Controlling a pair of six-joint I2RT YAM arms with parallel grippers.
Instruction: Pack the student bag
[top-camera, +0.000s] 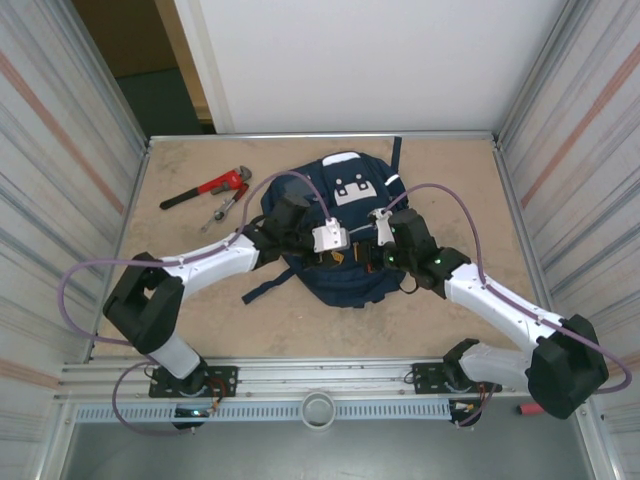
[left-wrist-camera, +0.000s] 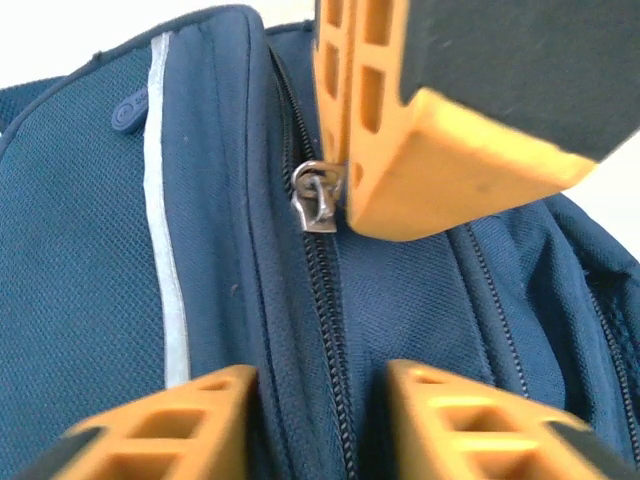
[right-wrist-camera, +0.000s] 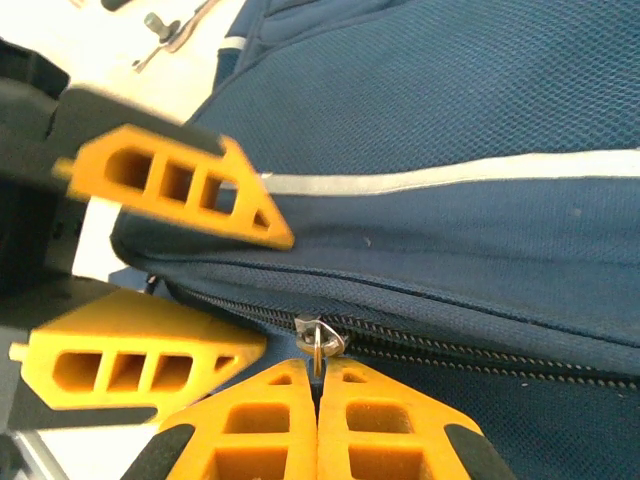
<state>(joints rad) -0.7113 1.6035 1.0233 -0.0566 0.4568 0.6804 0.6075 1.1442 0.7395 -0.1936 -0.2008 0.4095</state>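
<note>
The student bag, a navy backpack with white patches and pale stripes, lies in the middle of the table with both arms reaching onto it. My right gripper is shut on the metal zipper pull of the closed zipper. In the left wrist view the same pull hangs beside the right gripper's orange fingers. My left gripper stands just below it, its jaws apart, astride the zipper seam and a ridge of bag fabric. Its fingers look blurred.
A red pipe wrench and a small metal tool lie on the table left of the bag. Corrugated walls close in the left and right sides. A small red item sits by the right arm's base.
</note>
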